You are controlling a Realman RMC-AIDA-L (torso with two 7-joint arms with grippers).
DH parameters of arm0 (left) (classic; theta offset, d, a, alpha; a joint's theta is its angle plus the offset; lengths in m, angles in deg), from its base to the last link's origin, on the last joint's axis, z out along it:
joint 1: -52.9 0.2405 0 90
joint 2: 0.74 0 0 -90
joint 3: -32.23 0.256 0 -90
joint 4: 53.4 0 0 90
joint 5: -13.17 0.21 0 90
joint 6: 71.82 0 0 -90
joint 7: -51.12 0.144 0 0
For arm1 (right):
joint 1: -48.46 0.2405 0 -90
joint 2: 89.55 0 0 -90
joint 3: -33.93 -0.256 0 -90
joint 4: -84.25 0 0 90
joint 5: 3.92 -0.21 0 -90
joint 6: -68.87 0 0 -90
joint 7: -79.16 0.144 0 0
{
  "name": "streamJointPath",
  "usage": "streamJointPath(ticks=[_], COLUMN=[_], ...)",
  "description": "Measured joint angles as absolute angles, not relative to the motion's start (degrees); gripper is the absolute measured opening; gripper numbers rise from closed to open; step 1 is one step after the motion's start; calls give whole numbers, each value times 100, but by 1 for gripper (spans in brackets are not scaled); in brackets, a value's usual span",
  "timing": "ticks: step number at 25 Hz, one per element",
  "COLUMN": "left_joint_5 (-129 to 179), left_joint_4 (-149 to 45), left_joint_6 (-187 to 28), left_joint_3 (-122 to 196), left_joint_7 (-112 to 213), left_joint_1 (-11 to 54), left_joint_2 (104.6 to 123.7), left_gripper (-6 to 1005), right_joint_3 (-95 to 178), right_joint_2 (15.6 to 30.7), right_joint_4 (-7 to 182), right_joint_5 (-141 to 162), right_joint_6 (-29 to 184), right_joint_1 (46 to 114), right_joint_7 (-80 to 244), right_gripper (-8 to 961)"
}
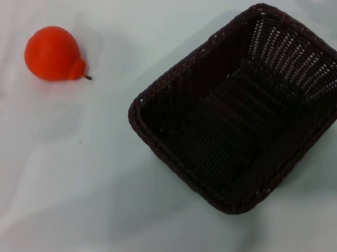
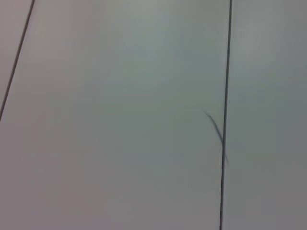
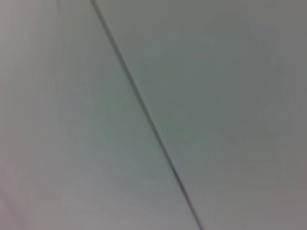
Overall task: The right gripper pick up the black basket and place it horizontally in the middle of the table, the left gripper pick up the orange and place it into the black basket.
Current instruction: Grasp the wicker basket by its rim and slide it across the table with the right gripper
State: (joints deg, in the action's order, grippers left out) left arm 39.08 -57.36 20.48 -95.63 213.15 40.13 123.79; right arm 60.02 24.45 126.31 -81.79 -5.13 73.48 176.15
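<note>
1. Black basket (image 1: 243,108): on the table (image 1: 86,183), right of centre, set at a slant, upright, nothing in it.
2. Orange (image 1: 54,53): on the table at my far left, well apart from the basket, stem toward it.
3. My left and right grippers: out of sight in every view, so I cannot tell their state.
4. Wrist views: pale panels, thin dark seams.

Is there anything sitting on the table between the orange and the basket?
No. Only bare table shows between the orange and the basket. The basket is empty too. Neither gripper is in view.
</note>
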Motion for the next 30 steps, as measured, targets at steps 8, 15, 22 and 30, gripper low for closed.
streamJointPath(ticks=[8,15,22,30], left_joint_5=[3910,3910,3915,3924], left_joint_4=[-5735,-5735,-5735,-5671], left_joint_6=[1997,2021,2050,2042], left_joint_3=[-9566,-9558,-9528,-9527], left_joint_7=[21312,21310,21310,21310], left_joint_1=[3962,3951,3954,3949], left_joint_2=[12380,12380,12385,12388], left_gripper=[845,844,846,845], right_joint_3=[6463,6587,7006,7096], right_joint_2=[2037,2141,2249,2452], right_joint_4=[14129,14264,13620,13493], right_joint_5=[-5089,-3058,-2841,-2889], right_joint_6=[-1478,-2117,-1788,-1288], right_joint_1=[8228,9347,9571,9460], right_joint_7=[20377,21023,21107,21103], right_gripper=[755,887,941,912])
